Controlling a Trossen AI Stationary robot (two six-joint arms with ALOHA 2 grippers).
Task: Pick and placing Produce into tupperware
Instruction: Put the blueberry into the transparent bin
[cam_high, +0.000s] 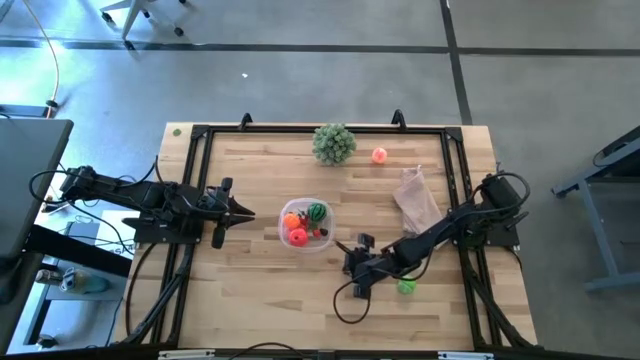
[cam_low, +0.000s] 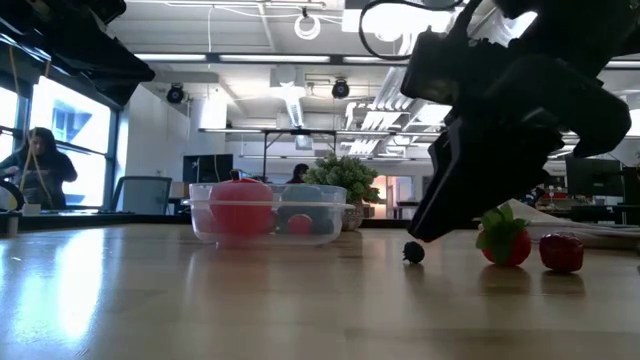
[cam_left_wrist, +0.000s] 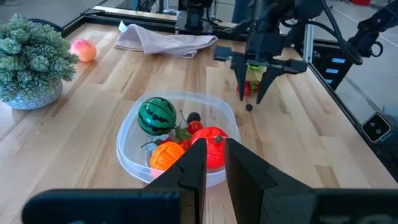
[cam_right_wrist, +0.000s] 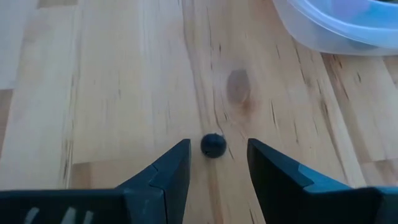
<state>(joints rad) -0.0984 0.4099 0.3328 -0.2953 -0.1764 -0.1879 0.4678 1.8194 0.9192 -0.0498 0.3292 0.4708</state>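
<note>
Wooden surface (cam_high: 250, 275) is seen carrying the tupperware (cam_high: 305, 226), part-filled with produce, at centre, while a small dark berry (cam_right_wrist: 213, 145) is straddled, untouched, by the narrowly parted right end effector (cam_right_wrist: 214, 163) at the tupperware's five o'clock, the left end effector (cam_high: 240, 212) being closed at nine o'clock.

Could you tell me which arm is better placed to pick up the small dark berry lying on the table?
The right. Its open gripper hangs just over the dark berry, one finger on each side. The left gripper is shut and waits on the far side of the container.
</note>
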